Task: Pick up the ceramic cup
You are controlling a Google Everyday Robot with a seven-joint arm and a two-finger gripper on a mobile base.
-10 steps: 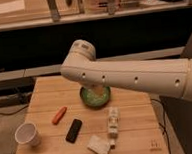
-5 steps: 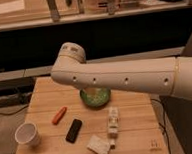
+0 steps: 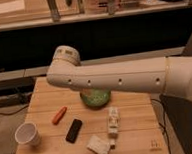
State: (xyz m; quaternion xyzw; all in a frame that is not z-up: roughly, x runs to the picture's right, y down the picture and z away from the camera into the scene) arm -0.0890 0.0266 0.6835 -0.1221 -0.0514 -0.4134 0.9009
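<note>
looking for the gripper first: it does not show anywhere in this view. it is out of sight past the rounded joint of the arm (image 3: 120,82), which crosses the frame from the right edge above the back half of the table (image 3: 139,141). its jaws are spread wide but not fully with nothing in them, and the cup stands free.

under the arm, at mid-table, is the green bowl (image 3: 96,97), partly covered by it. toward the front sit a small pale bottle (image 3: 113,121), a white packet (image 3: 99,145), a black bar (image 3: 74,130) and an orange stick (image 3: 59,115).

the ceramic cup (image 3: 27,133) stands upright, mouth up, near the front left corner of the table. it is apart from everything, with the orange stick and black bar its nearest neighbours.

handling, by judgement: rigid wall, no give under the pads, probably glazed and slick, with some weight for its size, and it chips if dropped or knocked over. no handle shows. best hold looks like a pinch over the rim, one finger inside and one outside, or a span across the body just under the rim, where the taper would keep it from slipping down. the approach from the left front looks unobstructed.
</note>
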